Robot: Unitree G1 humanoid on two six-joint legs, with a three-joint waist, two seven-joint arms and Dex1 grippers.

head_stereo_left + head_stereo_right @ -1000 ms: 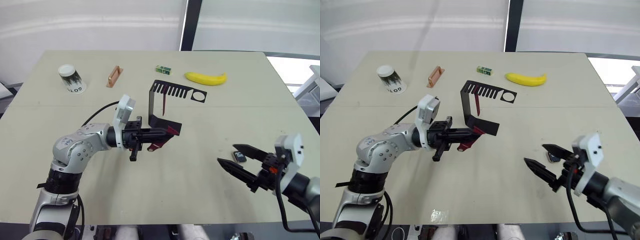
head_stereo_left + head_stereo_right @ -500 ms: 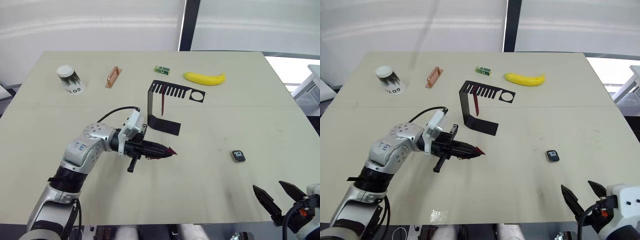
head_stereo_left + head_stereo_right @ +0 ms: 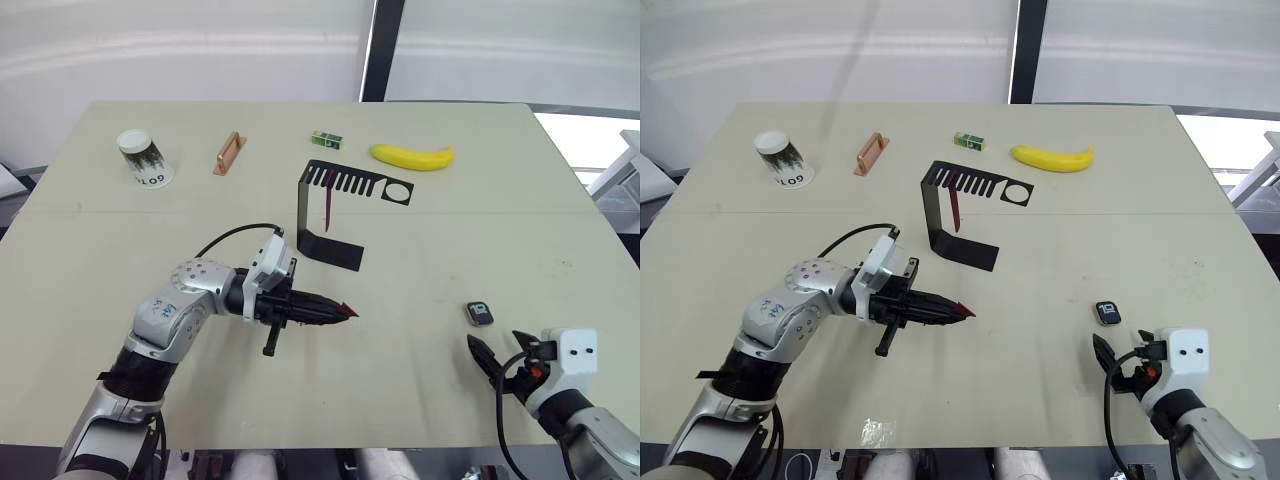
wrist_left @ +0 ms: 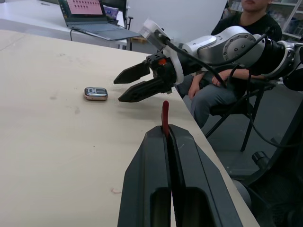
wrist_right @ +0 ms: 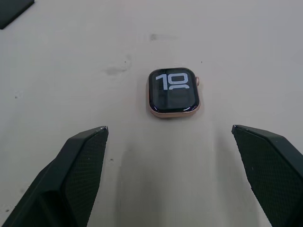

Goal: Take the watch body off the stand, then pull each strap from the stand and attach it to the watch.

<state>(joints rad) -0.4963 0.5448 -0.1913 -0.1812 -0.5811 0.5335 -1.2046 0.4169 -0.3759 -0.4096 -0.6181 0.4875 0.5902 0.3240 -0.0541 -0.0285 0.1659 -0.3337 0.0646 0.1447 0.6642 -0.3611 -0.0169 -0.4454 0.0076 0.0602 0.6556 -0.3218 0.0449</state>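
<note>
One strap pinched in left hand, watch body nearby.

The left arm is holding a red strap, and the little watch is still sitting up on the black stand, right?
Not quite. The left gripper does hold a red strap, but the watch lies flat on the table, off the black stand. The right wrist view shows it lying just ahead of the right gripper's open jaws.

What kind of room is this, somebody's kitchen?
More likely a lab or office: a plain table holds odd test items, a laptop sits on a desk nearby, and a person sits on a chair watching.
</note>
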